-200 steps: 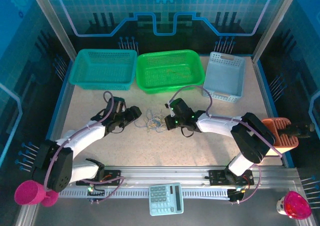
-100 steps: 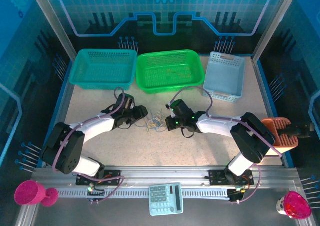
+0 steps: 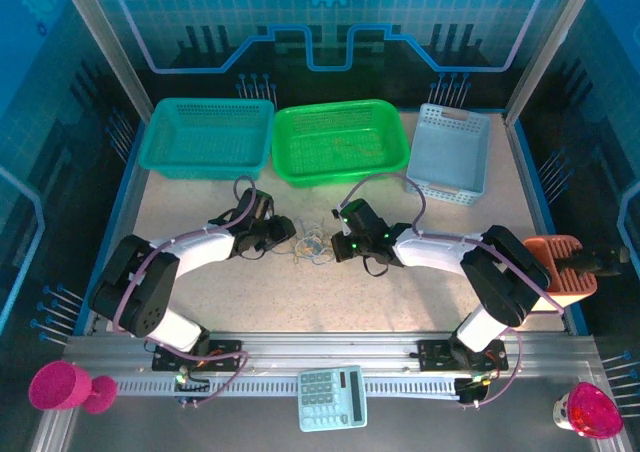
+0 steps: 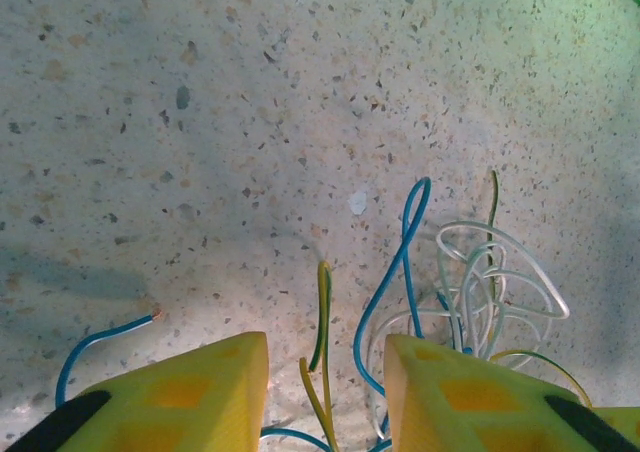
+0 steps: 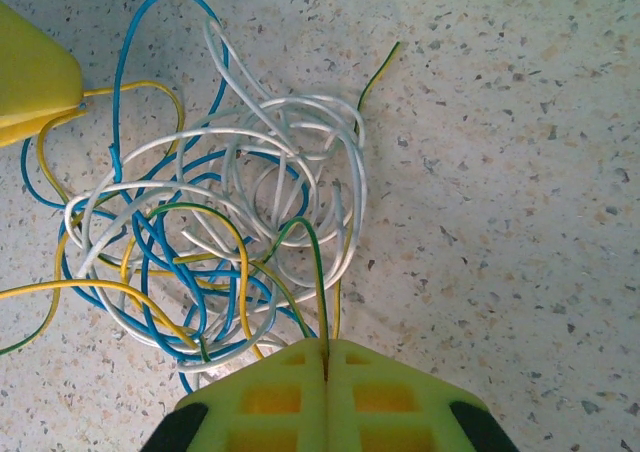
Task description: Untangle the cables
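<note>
The cables (image 3: 310, 244) are a small tangle of white, blue and yellow-green cords lying mid-table between my two grippers. My left gripper (image 3: 283, 236) is at the tangle's left edge. In the left wrist view its jaws (image 4: 326, 347) stand apart, with a yellow-green cable (image 4: 322, 312) and a blue loop (image 4: 395, 272) lying between them, unpinched. White loops (image 4: 500, 282) lie just to the right. My right gripper (image 3: 335, 244) is at the tangle's right edge. In its wrist view the right gripper (image 5: 327, 347) is shut on a yellow-green cable (image 5: 315, 262) that rises from the tangle (image 5: 220, 212).
A teal basket (image 3: 210, 137), a green basket (image 3: 340, 142) and a pale blue basket (image 3: 452, 152) line the table's back. An orange holder (image 3: 560, 267) sits at the right edge. A calculator (image 3: 332, 397) lies on the front rail.
My left gripper has moved right to the tangle's edge and its jaws have narrowed around the strands. The right gripper has kept its place and its grip.
</note>
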Action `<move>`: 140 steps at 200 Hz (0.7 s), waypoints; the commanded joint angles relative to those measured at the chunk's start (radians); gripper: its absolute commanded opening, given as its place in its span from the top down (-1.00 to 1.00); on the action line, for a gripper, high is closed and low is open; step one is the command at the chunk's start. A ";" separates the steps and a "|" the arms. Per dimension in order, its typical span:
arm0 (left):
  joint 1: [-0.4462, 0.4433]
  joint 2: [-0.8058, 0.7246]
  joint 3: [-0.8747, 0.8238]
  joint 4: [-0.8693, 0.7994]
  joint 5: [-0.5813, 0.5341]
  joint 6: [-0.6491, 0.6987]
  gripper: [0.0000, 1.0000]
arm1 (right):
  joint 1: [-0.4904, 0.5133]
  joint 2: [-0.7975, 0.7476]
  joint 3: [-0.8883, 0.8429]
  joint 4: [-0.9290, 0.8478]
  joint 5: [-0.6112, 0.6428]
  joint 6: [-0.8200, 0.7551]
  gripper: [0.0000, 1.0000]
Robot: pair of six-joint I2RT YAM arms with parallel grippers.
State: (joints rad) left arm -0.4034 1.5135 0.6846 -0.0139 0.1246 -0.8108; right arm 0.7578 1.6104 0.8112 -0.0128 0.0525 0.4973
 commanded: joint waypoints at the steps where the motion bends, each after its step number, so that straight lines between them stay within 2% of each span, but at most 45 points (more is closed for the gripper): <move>1: -0.010 0.021 0.015 0.019 -0.008 0.011 0.32 | -0.010 0.008 -0.016 0.017 0.012 0.009 1.00; 52: -0.010 0.036 0.020 0.022 -0.011 0.016 0.55 | -0.009 0.005 -0.017 0.016 0.014 0.007 1.00; 93: -0.012 0.006 0.028 -0.004 -0.031 0.046 1.00 | -0.009 0.005 -0.017 0.016 0.015 0.010 1.00; 140: -0.012 -0.112 0.060 -0.101 -0.057 0.103 1.00 | -0.011 0.005 -0.017 0.016 0.014 0.012 1.00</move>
State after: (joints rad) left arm -0.4091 1.4937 0.6991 -0.0479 0.0948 -0.7593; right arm 0.7578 1.6104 0.8104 -0.0128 0.0528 0.4973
